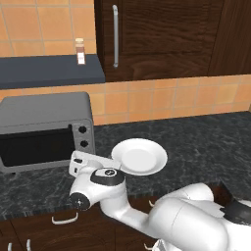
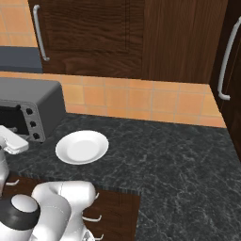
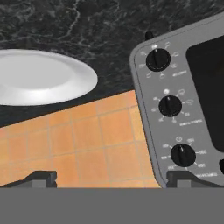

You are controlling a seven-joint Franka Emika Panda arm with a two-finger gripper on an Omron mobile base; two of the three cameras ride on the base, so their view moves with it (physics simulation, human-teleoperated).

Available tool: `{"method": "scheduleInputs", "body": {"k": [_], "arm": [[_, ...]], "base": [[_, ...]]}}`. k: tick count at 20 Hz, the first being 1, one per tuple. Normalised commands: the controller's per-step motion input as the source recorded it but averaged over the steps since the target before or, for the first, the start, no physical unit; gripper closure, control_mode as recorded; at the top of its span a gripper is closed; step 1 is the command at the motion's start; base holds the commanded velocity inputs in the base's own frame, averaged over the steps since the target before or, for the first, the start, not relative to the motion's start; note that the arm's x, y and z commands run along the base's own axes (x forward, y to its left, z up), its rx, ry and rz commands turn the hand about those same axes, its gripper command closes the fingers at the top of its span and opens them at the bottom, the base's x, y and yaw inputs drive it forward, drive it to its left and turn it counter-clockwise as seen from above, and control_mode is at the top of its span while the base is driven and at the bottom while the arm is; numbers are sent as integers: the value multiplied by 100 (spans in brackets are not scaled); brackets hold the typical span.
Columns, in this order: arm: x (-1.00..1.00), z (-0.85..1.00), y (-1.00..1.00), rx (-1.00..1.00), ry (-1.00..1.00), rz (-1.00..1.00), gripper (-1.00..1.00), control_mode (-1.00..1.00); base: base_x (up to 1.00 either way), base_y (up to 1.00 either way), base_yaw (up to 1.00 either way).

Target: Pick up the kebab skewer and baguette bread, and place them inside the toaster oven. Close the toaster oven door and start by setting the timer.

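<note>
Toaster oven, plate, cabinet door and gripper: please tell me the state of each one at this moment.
toaster oven door: shut.
plate: upright on the counter, nothing on it.
upper cabinet door: shut.
small bottle: standing upright on the dark shelf.
gripper: open, holding nothing, near the oven's knobs.

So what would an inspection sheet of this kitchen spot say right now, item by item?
Surface: dark marbled counter, bare apart from the items below.
Job's things: toaster oven at the left, door shut, three black knobs in a column; the plate holds nothing; no skewer or bread visible.
Clutter: small bottle on the dark shelf above the oven.
Gripper: open, holding nothing, pointed toward the knob panel.
Cables: nothing seen.
Surroundings: orange tiled wall, dark wood cabinets with metal handles.
</note>
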Motion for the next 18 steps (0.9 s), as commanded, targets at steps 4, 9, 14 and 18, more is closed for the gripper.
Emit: {"method": "scheduleInputs", "body": {"k": [4, 9, 14, 18], "arm": [[18, 0, 3, -6, -4, 0, -100, -100], [19, 0, 10, -7, -4, 0, -100, -100], [15, 0, 2, -9, 0, 1, -100, -100], [11, 0, 6, -8, 0, 3, -100, -100]], "base": [[0, 0, 0], [0, 0, 0], [0, 0, 0], [0, 0, 0]]}}
